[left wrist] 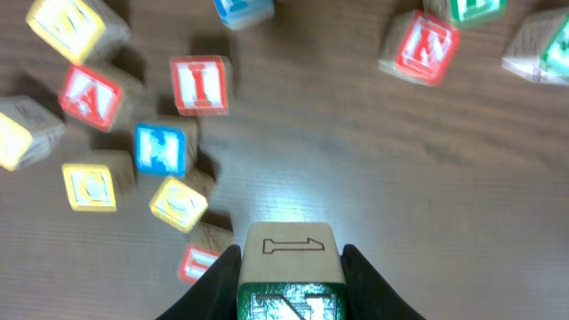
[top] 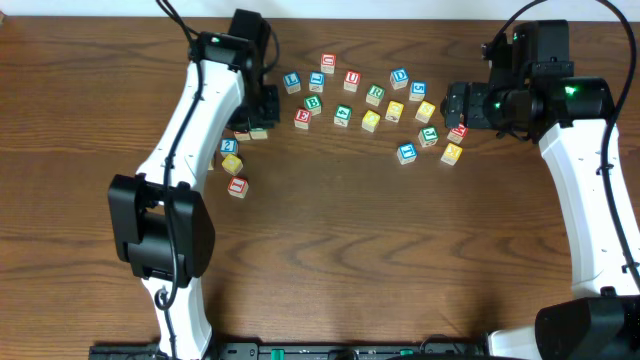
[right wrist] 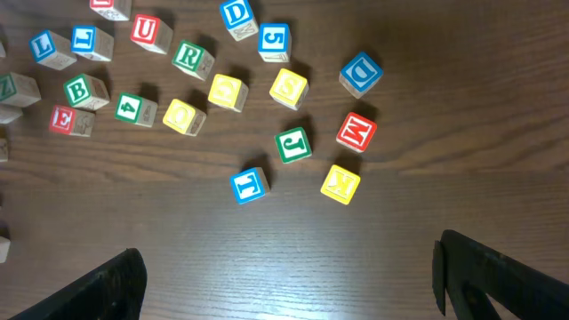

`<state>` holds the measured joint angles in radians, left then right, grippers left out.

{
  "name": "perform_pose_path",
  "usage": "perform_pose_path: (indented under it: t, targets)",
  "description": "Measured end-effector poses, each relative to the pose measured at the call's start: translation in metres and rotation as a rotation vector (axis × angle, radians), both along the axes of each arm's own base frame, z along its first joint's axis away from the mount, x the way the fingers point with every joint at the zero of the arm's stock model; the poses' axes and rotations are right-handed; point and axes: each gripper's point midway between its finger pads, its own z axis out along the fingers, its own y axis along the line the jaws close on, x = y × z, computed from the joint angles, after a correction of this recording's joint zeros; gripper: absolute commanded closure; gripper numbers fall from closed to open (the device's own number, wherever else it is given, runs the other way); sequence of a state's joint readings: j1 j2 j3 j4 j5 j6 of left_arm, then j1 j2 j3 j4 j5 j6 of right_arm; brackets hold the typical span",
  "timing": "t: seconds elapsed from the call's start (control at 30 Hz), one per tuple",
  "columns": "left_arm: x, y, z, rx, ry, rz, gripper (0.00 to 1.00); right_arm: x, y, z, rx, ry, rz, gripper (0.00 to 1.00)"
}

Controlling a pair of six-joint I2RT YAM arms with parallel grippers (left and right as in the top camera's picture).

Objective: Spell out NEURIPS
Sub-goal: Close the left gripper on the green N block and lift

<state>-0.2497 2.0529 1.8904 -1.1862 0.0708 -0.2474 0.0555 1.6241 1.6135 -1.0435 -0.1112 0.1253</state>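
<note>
My left gripper [left wrist: 290, 293] is shut on a wooden block [left wrist: 290, 251] with a green N face and an outlined 1 on top. It holds the block over the table, right of a small group with a red I [left wrist: 200, 84], red A [left wrist: 89, 96] and blue H [left wrist: 160, 149]. In the overhead view the left gripper [top: 258, 118] is at the left end of the block spread. My right gripper [right wrist: 289, 284] is open and empty, over the table near the blue T [right wrist: 250, 185] and yellow K [right wrist: 340, 183]. Red U [right wrist: 151, 31], green R [right wrist: 191, 58], red E [right wrist: 67, 120] and yellow S [right wrist: 288, 87] lie loose.
Several more letter blocks lie in an arc across the far middle of the table [top: 330, 250], among them a red M [right wrist: 356, 132], green J [right wrist: 292, 144] and blue D [right wrist: 360, 76]. A blue [top: 229, 147], a yellow [top: 232, 163] and a red block [top: 237, 186] sit by the left arm.
</note>
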Motion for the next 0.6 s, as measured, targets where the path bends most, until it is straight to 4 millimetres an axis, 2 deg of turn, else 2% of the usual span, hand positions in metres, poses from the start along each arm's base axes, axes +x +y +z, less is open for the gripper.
perform_pose_path:
  t: [0.2,0.37,0.6]
  targets:
    - [-0.022,-0.026,-0.013,0.013,0.055,-0.051,0.75,0.0,0.0,0.0,0.0,0.0,0.0,0.01]
    - [-0.037,-0.037,-0.044,0.024,0.097,-0.048,0.75,0.0,0.0,0.0,0.0,-0.001,0.0,0.01]
    - [-0.032,-0.039,-0.086,0.004,0.051,-0.017,0.75,0.0,0.0,0.001,0.0,-0.002,0.0,0.01]
